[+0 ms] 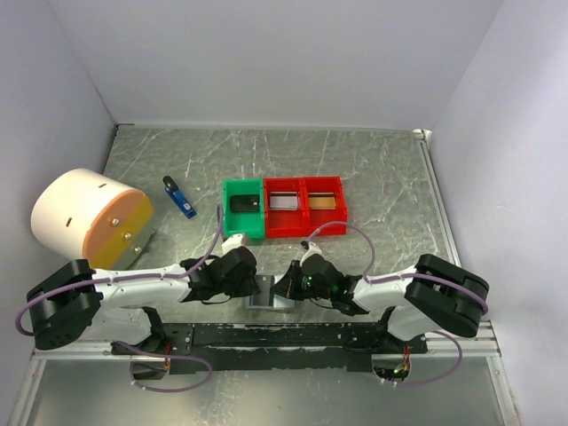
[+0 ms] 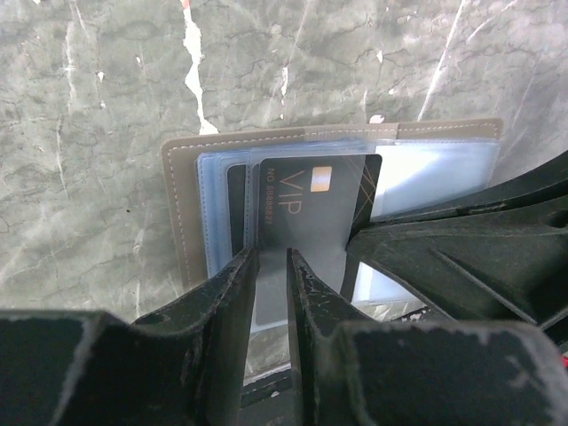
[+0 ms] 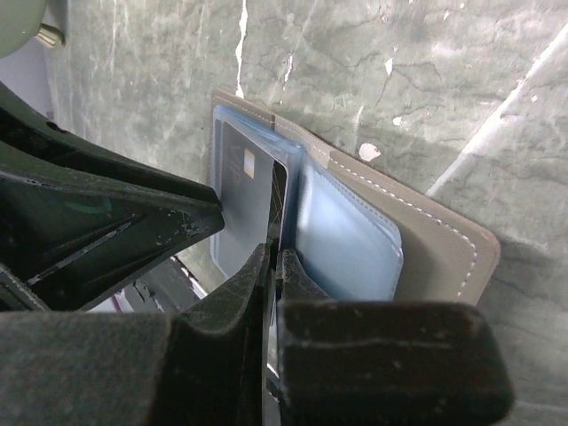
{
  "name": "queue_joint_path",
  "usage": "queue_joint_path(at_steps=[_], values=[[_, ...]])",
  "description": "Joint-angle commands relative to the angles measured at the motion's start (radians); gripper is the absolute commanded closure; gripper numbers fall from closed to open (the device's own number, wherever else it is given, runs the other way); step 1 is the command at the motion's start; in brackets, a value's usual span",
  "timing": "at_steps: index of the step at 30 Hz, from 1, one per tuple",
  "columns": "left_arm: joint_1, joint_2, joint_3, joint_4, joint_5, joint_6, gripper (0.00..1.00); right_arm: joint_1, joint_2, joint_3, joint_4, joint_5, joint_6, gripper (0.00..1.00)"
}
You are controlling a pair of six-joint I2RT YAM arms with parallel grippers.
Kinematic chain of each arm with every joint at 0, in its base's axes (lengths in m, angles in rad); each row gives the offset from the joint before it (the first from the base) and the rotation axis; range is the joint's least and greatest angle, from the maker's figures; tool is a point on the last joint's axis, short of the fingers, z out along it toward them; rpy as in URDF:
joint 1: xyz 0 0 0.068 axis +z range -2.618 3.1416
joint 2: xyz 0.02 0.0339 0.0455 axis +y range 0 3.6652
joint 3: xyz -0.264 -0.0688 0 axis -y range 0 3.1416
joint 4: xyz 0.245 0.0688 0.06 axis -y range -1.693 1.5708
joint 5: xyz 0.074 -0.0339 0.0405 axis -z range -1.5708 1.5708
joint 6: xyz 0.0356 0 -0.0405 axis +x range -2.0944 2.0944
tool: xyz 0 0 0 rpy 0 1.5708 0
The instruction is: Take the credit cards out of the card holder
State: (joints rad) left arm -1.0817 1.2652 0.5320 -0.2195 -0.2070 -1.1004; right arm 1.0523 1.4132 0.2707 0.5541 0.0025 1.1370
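While card holder (image 2: 186,204) lies open flat on table (image 1: 382,177) at near edge, dark card (image 2: 302,204) sits partly out of clear pocket. Right gripper (image 3: 273,257) pinched tight on card's edge. Left gripper (image 2: 271,266) narrowly parted over holder, nothing visibly gripped. Judged: card light, stiff, slick, so take by free edge; holder soft, light, likely to drag and need pinning.

I'm driving this from afar, and it reads as a robotics lab test cell: plain white walls (image 1: 266,62) box in a marbled grey table (image 1: 382,169). The left arm (image 1: 142,284) and right arm (image 1: 390,286) are bolted to a black rail (image 1: 266,335) at its near edge. Purple cables (image 1: 173,377) hang loose, and a green tray (image 1: 241,183) and red trays (image 1: 284,232) sit in a tidy row.
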Motion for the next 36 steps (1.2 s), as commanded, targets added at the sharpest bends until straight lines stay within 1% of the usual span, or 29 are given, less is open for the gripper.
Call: queue_joint_path(at_steps=[1,9,13,17,20,22,24,26,29,33,36], values=[[-0.007,0.007,-0.029,-0.051,-0.017,-0.008,0.67,-0.038,-0.046,-0.027,-0.017,-0.046,-0.061,1.00],[-0.007,0.020,-0.028,-0.053,-0.019,-0.009,0.68,-0.088,-0.114,-0.064,-0.075,-0.073,-0.075,1.00],[-0.008,0.026,-0.028,-0.032,-0.009,-0.002,0.68,-0.102,-0.118,-0.056,-0.100,-0.088,-0.092,1.00],[-0.013,0.012,-0.004,-0.060,-0.026,-0.011,0.67,-0.106,-0.122,-0.055,-0.093,-0.104,-0.095,1.00],[-0.033,-0.060,-0.005,-0.025,-0.036,-0.009,0.62,-0.105,-0.083,-0.038,-0.088,-0.137,-0.119,1.00],[-0.047,-0.106,-0.012,0.022,-0.032,0.002,0.56,-0.106,-0.046,-0.018,-0.090,-0.154,-0.134,1.00],[-0.060,-0.136,-0.018,0.079,-0.022,0.030,0.50,-0.105,-0.009,-0.010,-0.050,-0.186,-0.139,0.99],[-0.071,-0.133,-0.017,0.101,-0.010,0.057,0.46,-0.106,0.019,-0.013,-0.002,-0.208,-0.131,0.99],[-0.073,-0.065,0.016,0.035,-0.026,0.060,0.47,-0.105,0.043,-0.007,0.009,-0.213,-0.129,0.98],[-0.080,0.047,0.084,-0.114,-0.080,0.032,0.55,-0.105,0.031,-0.014,-0.003,-0.200,-0.127,0.98],[-0.085,0.091,0.099,-0.122,-0.083,0.044,0.58,-0.107,0.004,-0.020,-0.023,-0.190,-0.127,0.97]])
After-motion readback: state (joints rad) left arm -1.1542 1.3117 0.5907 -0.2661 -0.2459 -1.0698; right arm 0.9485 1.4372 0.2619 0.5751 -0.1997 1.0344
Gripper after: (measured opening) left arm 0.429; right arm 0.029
